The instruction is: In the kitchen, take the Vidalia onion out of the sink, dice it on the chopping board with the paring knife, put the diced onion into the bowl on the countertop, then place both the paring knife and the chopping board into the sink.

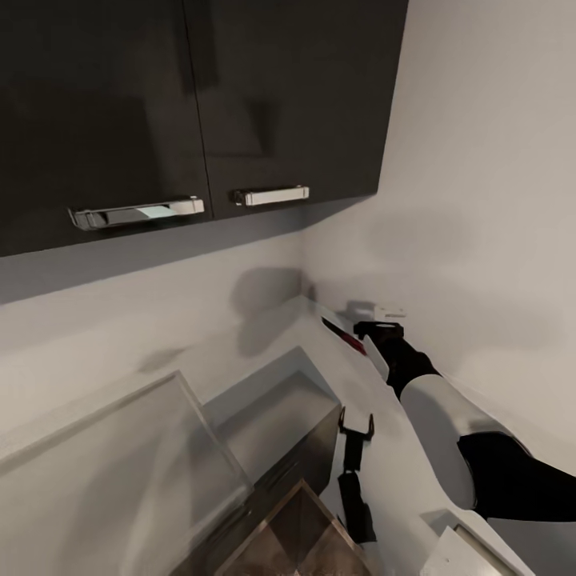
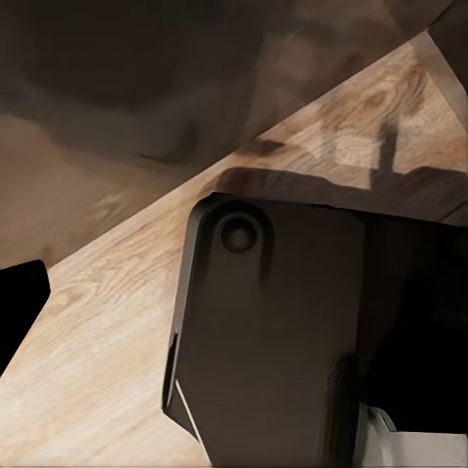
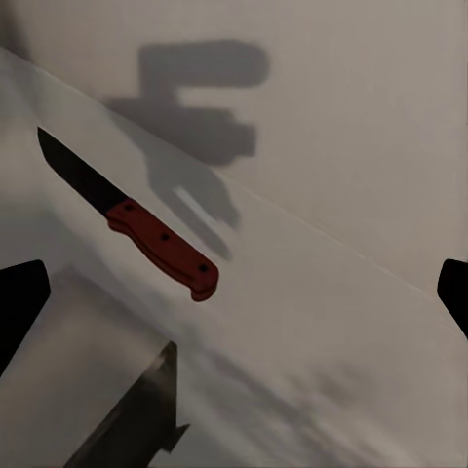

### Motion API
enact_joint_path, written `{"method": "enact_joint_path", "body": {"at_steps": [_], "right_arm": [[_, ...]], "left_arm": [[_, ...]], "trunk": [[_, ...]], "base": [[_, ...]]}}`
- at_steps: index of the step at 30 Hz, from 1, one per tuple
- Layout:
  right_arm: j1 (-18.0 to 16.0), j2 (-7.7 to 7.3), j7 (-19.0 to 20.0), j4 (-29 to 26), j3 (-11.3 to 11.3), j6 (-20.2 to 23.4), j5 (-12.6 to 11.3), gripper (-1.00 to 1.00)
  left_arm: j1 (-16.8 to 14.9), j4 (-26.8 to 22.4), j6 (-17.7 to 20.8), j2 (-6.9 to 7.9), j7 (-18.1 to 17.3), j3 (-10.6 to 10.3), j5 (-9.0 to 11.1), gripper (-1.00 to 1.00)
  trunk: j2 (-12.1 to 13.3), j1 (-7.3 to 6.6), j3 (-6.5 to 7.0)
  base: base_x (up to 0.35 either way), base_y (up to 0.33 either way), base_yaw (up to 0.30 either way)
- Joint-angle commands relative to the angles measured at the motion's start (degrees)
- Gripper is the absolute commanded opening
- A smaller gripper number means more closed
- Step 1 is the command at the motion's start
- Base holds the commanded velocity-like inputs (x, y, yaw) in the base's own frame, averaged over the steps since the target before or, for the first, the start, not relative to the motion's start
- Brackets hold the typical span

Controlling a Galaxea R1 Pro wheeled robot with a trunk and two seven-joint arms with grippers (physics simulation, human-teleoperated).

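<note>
The paring knife (image 3: 146,229), dark blade and reddish handle, lies flat on the pale countertop (image 3: 322,322) close to the wall. In the head view the knife (image 1: 344,336) rests near the corner. My right gripper (image 1: 376,330) hovers just beside its handle and is open, with its fingertips (image 3: 19,302) wide apart and nothing between them. My left gripper (image 1: 356,420) is open and empty, lower down beside a grey rectangular basin (image 1: 276,408) that looks like the sink. The onion, chopping board and bowl are out of view.
Dark wall cabinets (image 1: 200,96) with chrome handles (image 1: 270,194) hang above the counter. White walls meet at the corner behind the knife. A glossy grey flat panel (image 1: 104,472) lies left of the basin. The left wrist view looks down at wooden floor (image 2: 88,370).
</note>
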Motion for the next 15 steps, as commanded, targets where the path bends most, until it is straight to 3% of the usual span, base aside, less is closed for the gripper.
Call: {"method": "enact_joint_path", "body": {"at_steps": [1,15], "right_arm": [[-0.1,-0.06,-0.3,-0.1,0.3,0.3,-0.3,1.00],[0.0,-0.24,-0.2,-0.2,0.3,-1.6,-0.3,1.00]], "left_arm": [[0.0,-0.1,0.0,0.00,-0.5,0.1,0.6,1.00],[0.0,-0.1,0.1,0.00,-0.5,0.1,0.6,1.00]], "trunk": [[-0.1,0.04,-0.21],[-0.1,0.04,-1.51]], "base": [[0.000,0.000,0.000],[0.000,0.000,0.000]]}}
